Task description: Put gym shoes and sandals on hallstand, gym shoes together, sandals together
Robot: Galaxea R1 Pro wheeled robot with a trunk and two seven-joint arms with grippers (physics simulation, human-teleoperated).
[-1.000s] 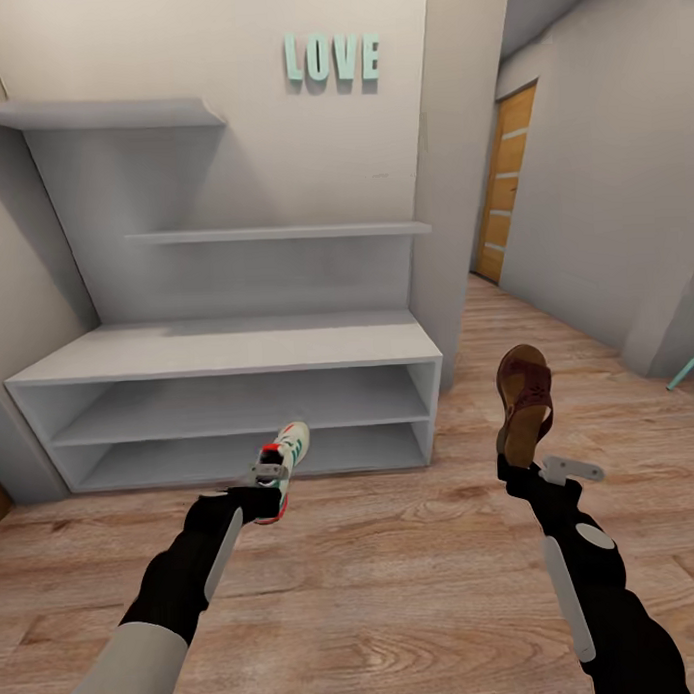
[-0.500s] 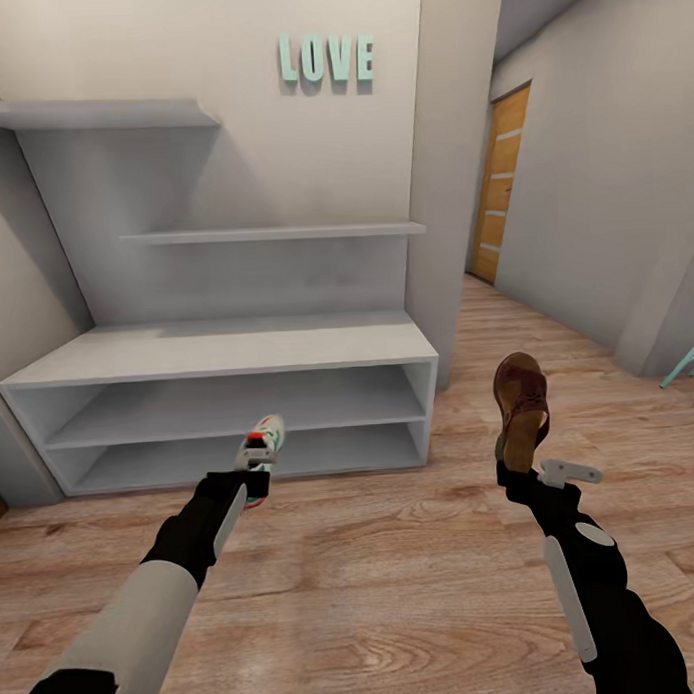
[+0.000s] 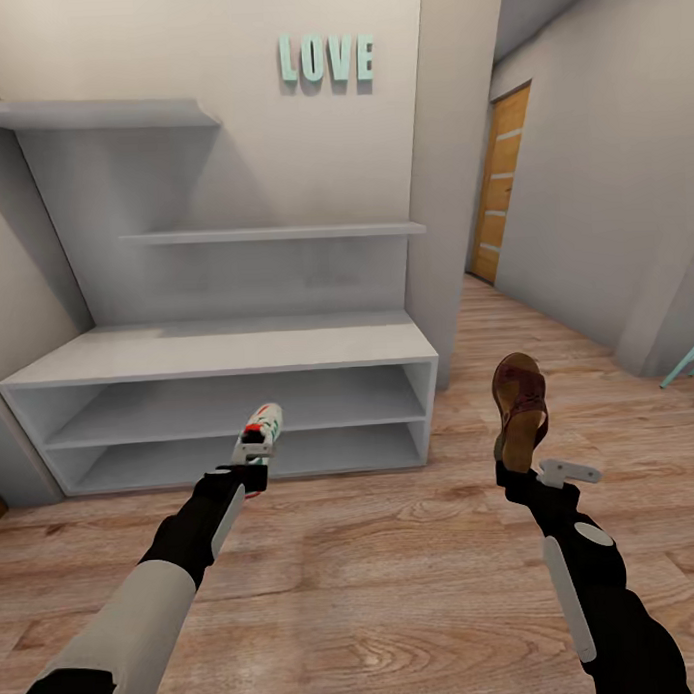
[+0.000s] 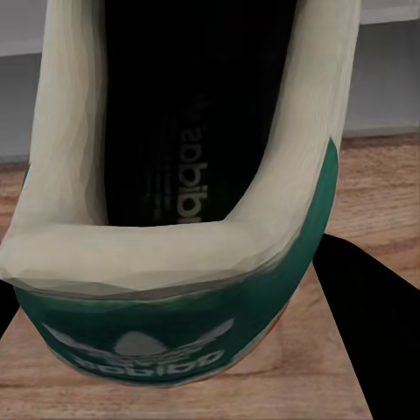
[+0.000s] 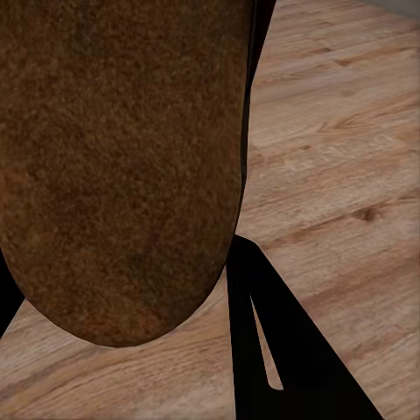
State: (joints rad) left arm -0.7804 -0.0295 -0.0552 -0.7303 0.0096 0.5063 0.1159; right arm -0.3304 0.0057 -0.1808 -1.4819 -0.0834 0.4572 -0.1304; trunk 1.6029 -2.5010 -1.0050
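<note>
I am extending my left gripper [image 3: 255, 460], pinching a gym shoe [image 3: 263, 427], farther toward the hallstand [image 3: 217, 348] ahead; shelf placement is nearing. My right gripper [image 3: 513, 468] is still clamping a sandal [image 3: 520, 409] upright above the floor.

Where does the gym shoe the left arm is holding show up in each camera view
Head view: gym shoe at lower centre-left, before the hallstand.
Left wrist view: its heel and opening close up.
Right wrist view: it is not in it.
Shared landmark: the wood floor.
</note>
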